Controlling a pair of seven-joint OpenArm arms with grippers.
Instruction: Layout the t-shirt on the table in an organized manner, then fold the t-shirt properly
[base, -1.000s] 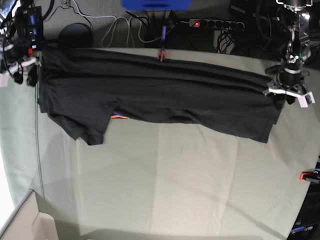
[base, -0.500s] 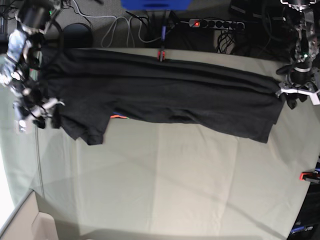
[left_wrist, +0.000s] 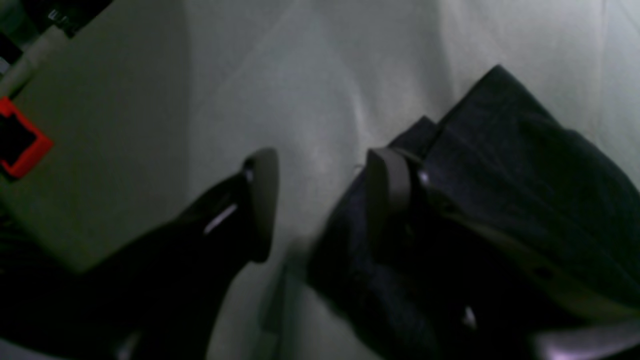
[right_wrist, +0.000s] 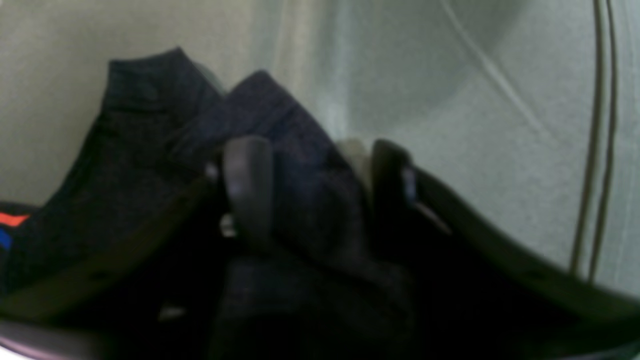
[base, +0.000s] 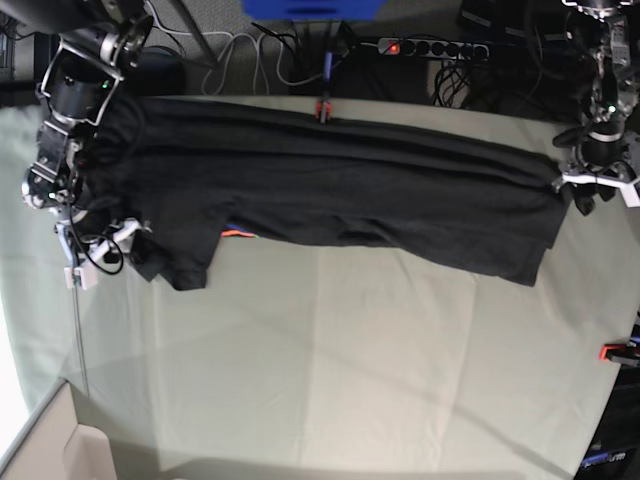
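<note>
Right gripper (right_wrist: 312, 185): jaws standing partly apart, straddling a raised fold of the t-shirt (base: 330, 190) at its sleeve end; dark cloth is filling the gap between the two fingers (right_wrist: 247, 185), though whether the pads are pressing it tight cannot be told from the blurred wrist view. In the base view this gripper (base: 100, 250) is sitting at the garment's lower corner on that view's left.

Left gripper (left_wrist: 320, 200): jaws standing partly open, with bare table cloth showing in the gap between them. One finger (left_wrist: 387, 192) is hovering above the hem edge of the t-shirt (left_wrist: 500, 200); the other finger (left_wrist: 262, 200) is hanging over the bare surface, apart from the fabric. Nothing is being gripped. In the base view it (base: 598, 190) is sitting at the garment's far corner on that view's right.

T-shirt: lying stretched as a long dark band across the far half of the table (base: 350, 360), creased lengthwise, one sleeve drooping toward the near side. A small orange and blue graphic (base: 237, 234) is peeking out under the lower edge beside that sleeve.

Table: pale grey-green cover, faintly creased. A red clamp (base: 324, 108) is biting the far edge at the middle, touching the shirt's upper border; another red clamp (base: 618, 352) is sitting at the edge on the view's right.

Beyond the table: a power strip (base: 430, 47) and loose cables (base: 240, 55) are lying on the floor.
</note>
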